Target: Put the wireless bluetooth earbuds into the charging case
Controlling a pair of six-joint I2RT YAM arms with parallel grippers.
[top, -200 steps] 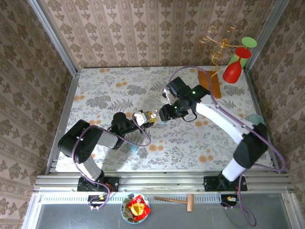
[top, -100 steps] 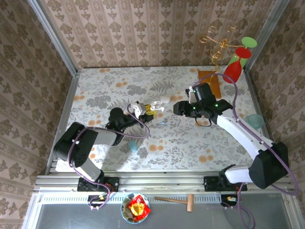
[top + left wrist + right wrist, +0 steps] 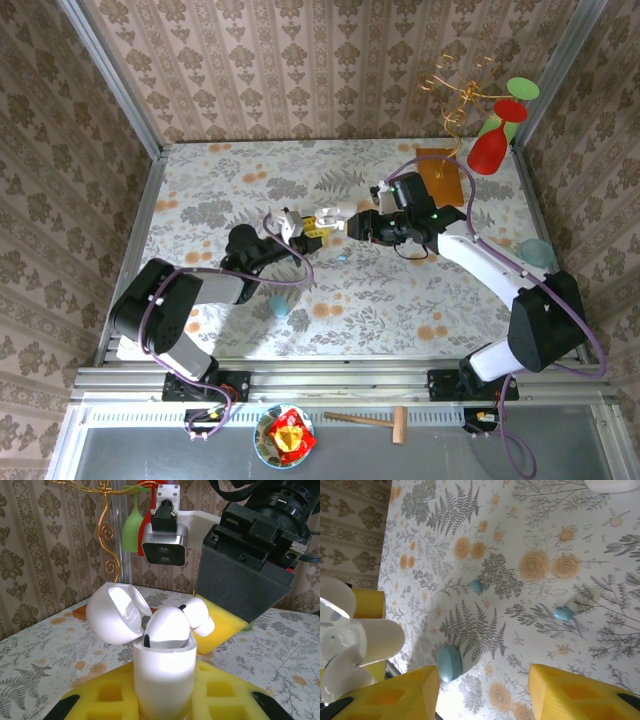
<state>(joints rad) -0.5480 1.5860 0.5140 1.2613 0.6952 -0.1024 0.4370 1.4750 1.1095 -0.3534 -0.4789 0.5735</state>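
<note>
Seating of the second earbud (image 3: 198, 616) is in hand. Left gripper (image 3: 165, 695) clamps the open charging case (image 3: 162, 665), first earbud (image 3: 167, 625) inside. The second leans at the case's two o'clock rim, against the outside of the right gripper (image 3: 484, 680), whose fingers stand apart, empty. Next: probably a gentle push toward eight o'clock.

From above, the blue earbud (image 3: 343, 257) on the desk (image 3: 220, 190) is too small for me to read. On my left wrist view, yellow pads (image 3: 115, 697) hide the bottom of the case (image 3: 164, 680). A white object (image 3: 612, 485) runs off the right wrist view's top.
</note>
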